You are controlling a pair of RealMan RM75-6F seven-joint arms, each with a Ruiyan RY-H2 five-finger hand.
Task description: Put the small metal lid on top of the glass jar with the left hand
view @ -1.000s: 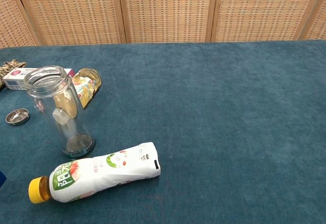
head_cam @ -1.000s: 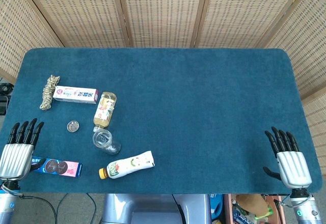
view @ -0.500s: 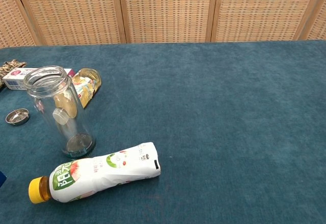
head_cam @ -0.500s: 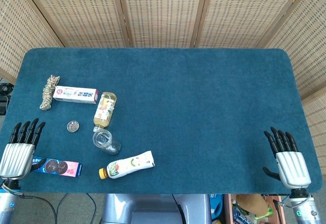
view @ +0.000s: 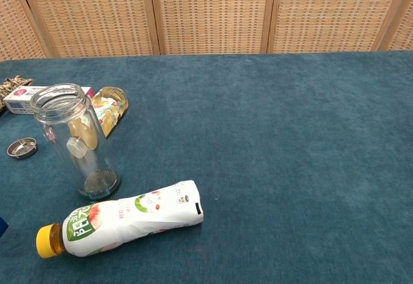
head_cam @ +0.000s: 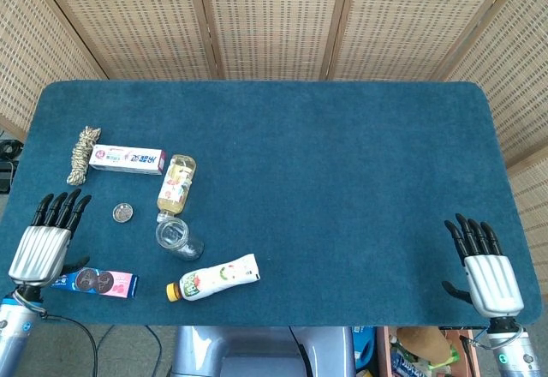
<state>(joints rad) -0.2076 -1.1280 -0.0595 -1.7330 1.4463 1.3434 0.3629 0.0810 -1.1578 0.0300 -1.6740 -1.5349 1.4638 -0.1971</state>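
Observation:
The small round metal lid (head_cam: pixel 124 212) (view: pixel 22 148) lies flat on the blue cloth, left of the glass jar (head_cam: pixel 173 235) (view: pixel 75 142). The jar stands upright with an open mouth and nothing on top. My left hand (head_cam: pixel 47 240) hovers over the table's front left corner with its fingers spread, holding nothing, a short way left of and nearer than the lid. My right hand (head_cam: pixel 484 266) is open at the front right corner, far from both. Neither hand shows in the chest view.
A white drink bottle with a yellow cap (head_cam: pixel 214 278) (view: pixel 119 223) lies in front of the jar. A small bottle (head_cam: pixel 176 182), a toothpaste box (head_cam: pixel 127 159) and a rope coil (head_cam: pixel 83 154) lie behind it. A cookie pack (head_cam: pixel 96 282) lies by my left hand.
My left hand has moved forward and slightly right, toward the lid. The right hand and the objects have stayed put.

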